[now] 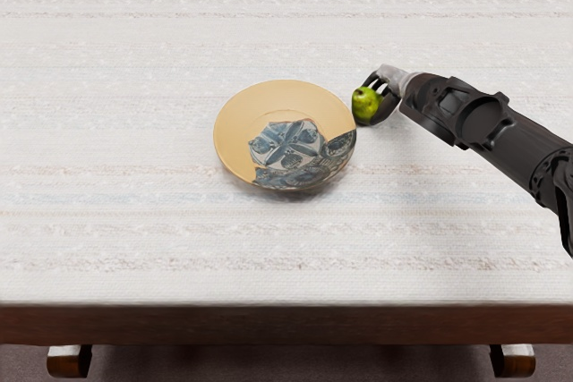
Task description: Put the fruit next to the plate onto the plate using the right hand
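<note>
Fruit: small, round, glossy green with a pale highlight on top, probably an apple, though it is too small here to be sure. It sits just off the right rim of the plate, not on it.

Right hand: reaches in from the right, dark fingers curled around the far and right sides of the fruit, closed on it in a grasp. The side facing the plate is left uncovered, which suits a short carry leftward over the rim. Cannot tell whether the fruit rests on the table or is just clear of it.

Arm: black, hard-shelled and jointed, with a grey wrist cuff. It slopes down toward the fruit, so the hand meets it from the side rather than from above.

Plate: shallow round dish with a smooth ochre glaze and a blue-grey floral pattern in the well and near rim. Low lip, so I judge that only a small lift is needed.

Table: pale woven cloth with faint stripes and a matte finish, over a dark wood edge.

Left arm: not visible.
</note>
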